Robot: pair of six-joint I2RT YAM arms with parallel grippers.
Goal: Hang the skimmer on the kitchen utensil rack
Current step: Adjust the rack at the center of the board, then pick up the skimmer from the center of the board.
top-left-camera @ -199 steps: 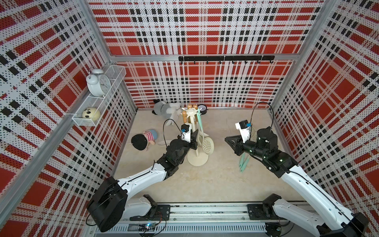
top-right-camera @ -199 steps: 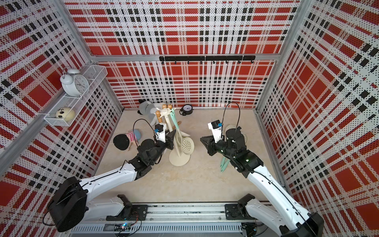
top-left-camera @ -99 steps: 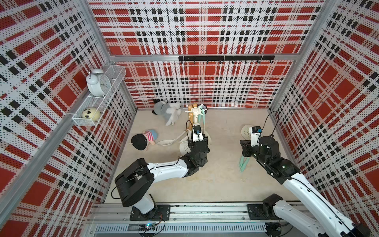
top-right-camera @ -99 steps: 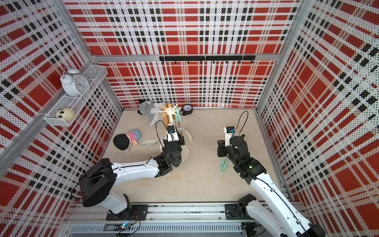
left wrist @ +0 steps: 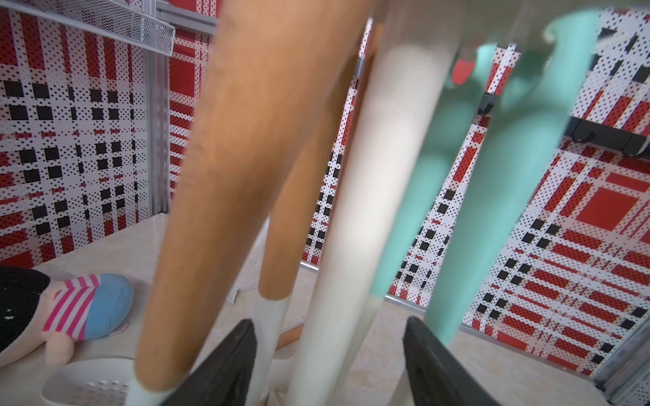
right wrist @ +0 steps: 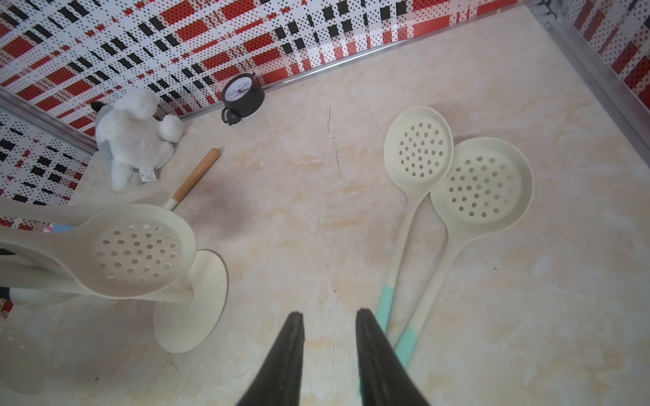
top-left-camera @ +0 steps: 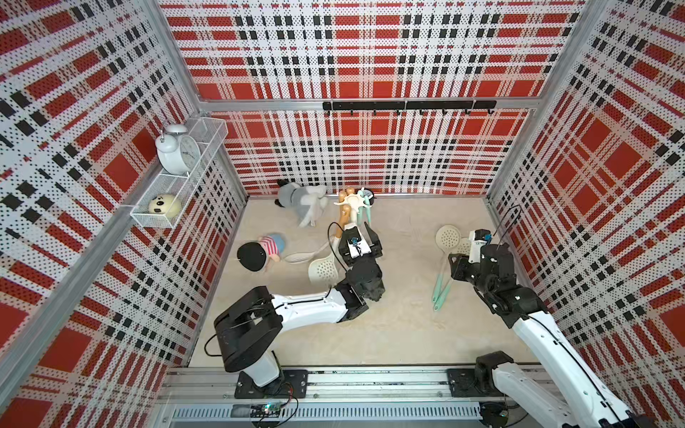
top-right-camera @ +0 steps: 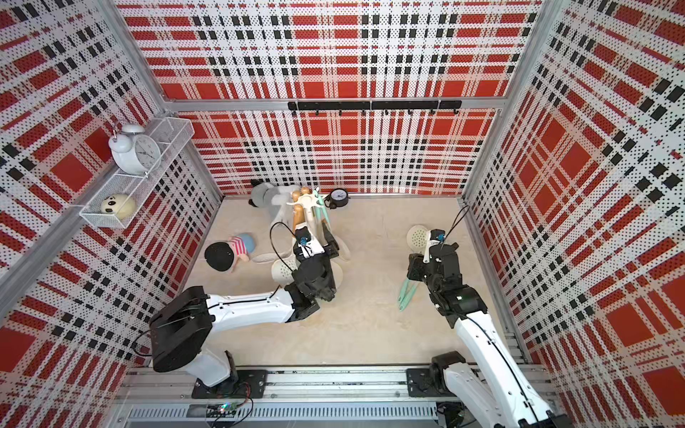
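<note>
Straddles the rack pole (left wrist: 380,175) with left end effector (left wrist: 329,321) wide open, gripping nothing; holds right end effector (right wrist: 330,313) barely parted, empty, beside two skimmers (right wrist: 482,182).

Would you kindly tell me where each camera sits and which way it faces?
Top views: high at the front, looking down on the whole table; left arm and right arm show.
Left wrist: on the left arm, facing the rack and hanging handles up close; open left gripper shows.
Right wrist: on the right arm, looking down at two skimmers lying flat; open right gripper shows.
Shared: both wrist views show the rack.
</note>
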